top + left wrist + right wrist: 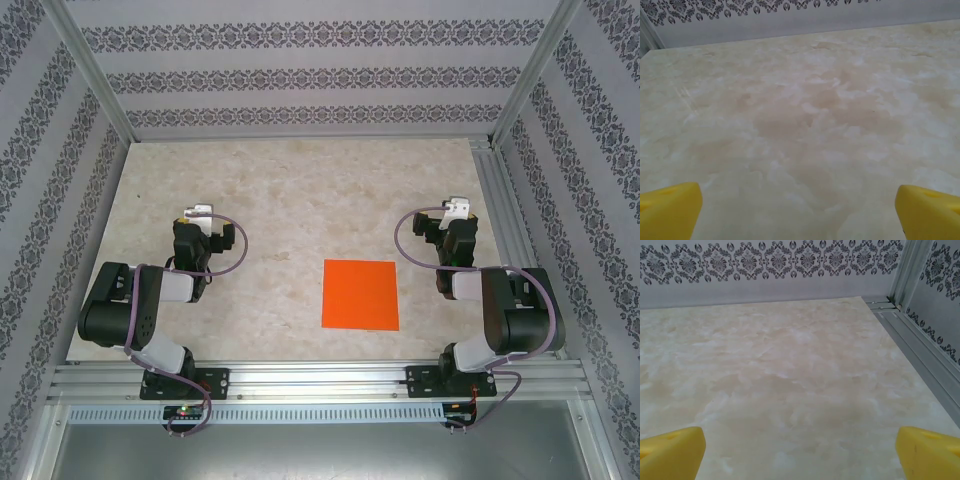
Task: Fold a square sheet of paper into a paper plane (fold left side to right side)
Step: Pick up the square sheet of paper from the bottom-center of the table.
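The square sheet of paper (360, 294), bright orange and unfolded, lies flat on the marble-look table near its front edge, right of centre. My left gripper (200, 218) rests folded back at the left, well apart from the sheet. My right gripper (452, 214) sits at the right, just beyond the sheet's right side and farther back. In the left wrist view the gripper (799, 212) is open, yellow fingertips (670, 210) wide apart over bare table. The right gripper (800, 452) is likewise open, its fingertips (672, 451) spread with nothing between them.
Patterned walls enclose the table (300, 190) on three sides. An aluminium rail (920, 347) runs along the right edge and a frame bar (320, 380) along the front, where both arm bases are bolted. Bare tabletop stretches behind and left of the sheet.
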Action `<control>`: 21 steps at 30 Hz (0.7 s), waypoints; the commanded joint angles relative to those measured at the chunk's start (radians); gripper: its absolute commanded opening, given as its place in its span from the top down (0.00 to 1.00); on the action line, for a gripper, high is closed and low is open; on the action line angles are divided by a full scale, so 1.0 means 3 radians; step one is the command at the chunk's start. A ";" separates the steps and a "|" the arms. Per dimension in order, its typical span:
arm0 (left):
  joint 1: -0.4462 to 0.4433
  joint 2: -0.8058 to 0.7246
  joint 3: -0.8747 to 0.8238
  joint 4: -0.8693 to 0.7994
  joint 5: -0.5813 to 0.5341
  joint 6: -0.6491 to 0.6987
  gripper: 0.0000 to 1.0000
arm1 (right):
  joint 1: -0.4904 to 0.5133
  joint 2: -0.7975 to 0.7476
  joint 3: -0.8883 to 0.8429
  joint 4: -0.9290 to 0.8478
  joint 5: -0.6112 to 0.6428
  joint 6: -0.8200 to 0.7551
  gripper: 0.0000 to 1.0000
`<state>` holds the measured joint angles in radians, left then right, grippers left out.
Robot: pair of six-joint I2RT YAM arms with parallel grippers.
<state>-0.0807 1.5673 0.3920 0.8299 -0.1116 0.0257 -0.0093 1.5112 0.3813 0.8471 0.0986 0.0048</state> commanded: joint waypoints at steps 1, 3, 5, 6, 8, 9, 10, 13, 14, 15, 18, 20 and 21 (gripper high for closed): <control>0.0018 -0.0020 0.0061 0.0028 0.0065 -0.0009 0.00 | -0.0034 -0.0024 0.0012 0.0134 -0.0064 0.0018 0.02; 0.0019 -0.0022 0.0064 0.0023 0.0065 -0.0009 0.00 | -0.0036 -0.0022 0.0018 0.0127 -0.0063 0.0019 0.02; 0.0018 -0.0022 0.0064 0.0026 0.0065 -0.0012 0.00 | -0.0036 -0.0020 0.0020 0.0122 -0.0067 0.0022 0.02; 0.0018 -0.0022 0.0064 0.0025 0.0063 -0.0009 0.00 | -0.0035 -0.0020 0.0021 0.0117 -0.0063 0.0020 0.02; 0.0018 -0.0023 0.0064 0.0026 0.0065 -0.0009 0.00 | -0.0040 -0.0017 0.0027 0.0111 -0.0070 0.0024 0.02; 0.0016 -0.0023 0.0066 0.0026 0.0064 -0.0009 0.00 | -0.0040 -0.0017 0.0028 0.0111 -0.0065 0.0024 0.02; 0.0018 -0.0019 0.0069 0.0025 0.0065 -0.0009 0.00 | -0.0040 -0.0016 0.0028 0.0111 -0.0069 0.0023 0.02; 0.0019 -0.0024 0.0065 0.0020 0.0070 -0.0009 0.00 | -0.0040 -0.0021 0.0024 0.0115 -0.0068 0.0025 0.02; 0.0019 -0.0023 0.0064 0.0028 0.0072 -0.0009 0.00 | -0.0038 -0.0030 0.0013 0.0131 -0.0074 0.0024 0.02; 0.0018 -0.0044 0.0063 0.0024 0.0070 -0.0004 0.00 | -0.0040 -0.0048 0.0049 0.0063 -0.0063 0.0041 0.02; 0.0013 -0.0585 0.0240 -0.0782 0.0075 -0.0023 0.00 | -0.0046 -0.0419 0.0377 -0.0923 -0.0243 -0.0012 0.02; 0.0013 -0.1059 0.0392 -0.1335 0.0086 -0.0221 0.00 | -0.0041 -0.0680 0.0613 -0.1495 -0.0312 0.0072 0.02; 0.0016 -0.1271 0.0480 -0.1578 0.0194 -0.0363 0.00 | -0.0039 -0.0815 0.0684 -0.1710 -0.0317 0.0163 0.02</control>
<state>-0.0807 1.3365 0.4473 0.5564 -0.0963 -0.0032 -0.0132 1.3716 0.4973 0.5453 0.0528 0.0124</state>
